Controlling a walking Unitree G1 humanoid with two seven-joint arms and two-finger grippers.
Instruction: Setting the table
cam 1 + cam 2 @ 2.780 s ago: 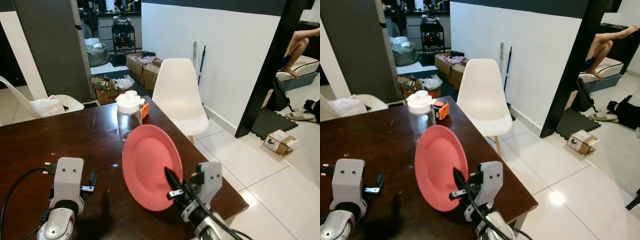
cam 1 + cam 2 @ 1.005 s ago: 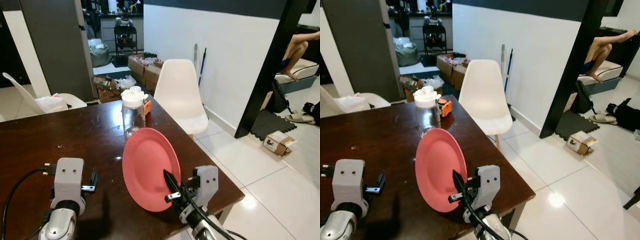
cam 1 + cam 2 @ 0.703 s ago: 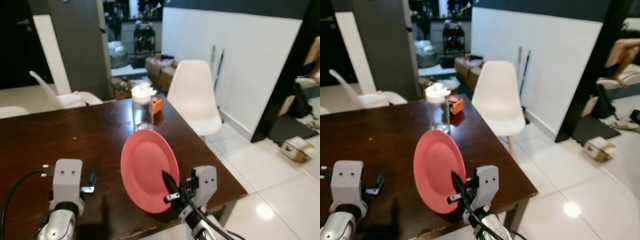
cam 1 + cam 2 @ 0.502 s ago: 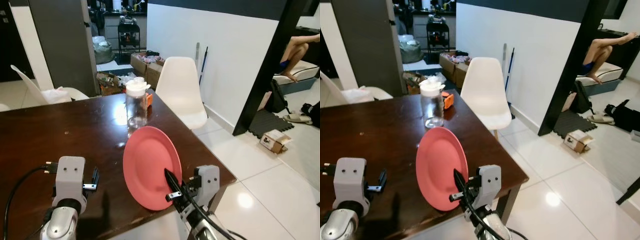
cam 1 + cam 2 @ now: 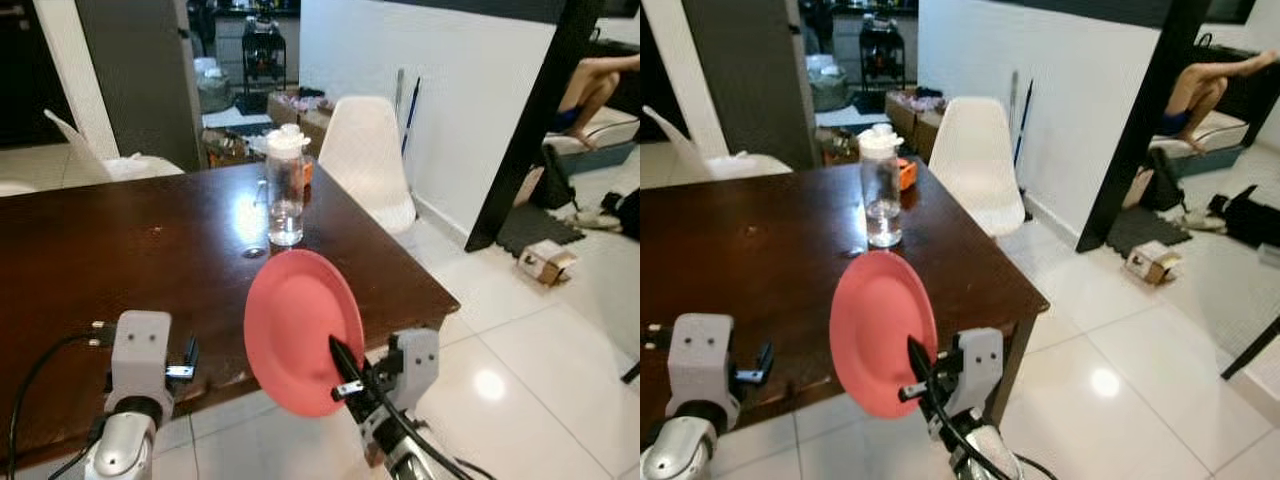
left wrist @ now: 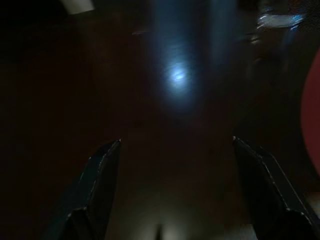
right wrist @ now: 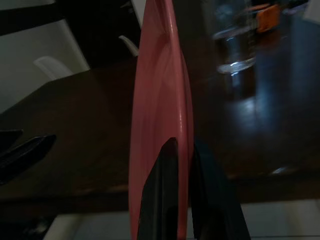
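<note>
1. Pink plate [image 5: 303, 330] stands on edge in our right gripper [image 7: 181, 165], fingers pinched on its rim, held just off the table's [image 5: 120, 250] near edge.
2. At 12 o'clock from it, a bottle [image 5: 285, 185] stands on the table.
3. Our left gripper [image 6: 170, 190] hangs with fingers spread at 9 o'clock.

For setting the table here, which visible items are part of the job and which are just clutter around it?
Part of the job:
pink plate, held upright on edge by the right gripper
dark wooden table
left gripper, open and empty

Just around:
clear jar with white lid on the table
white chair
cardboard box on the floor
</note>
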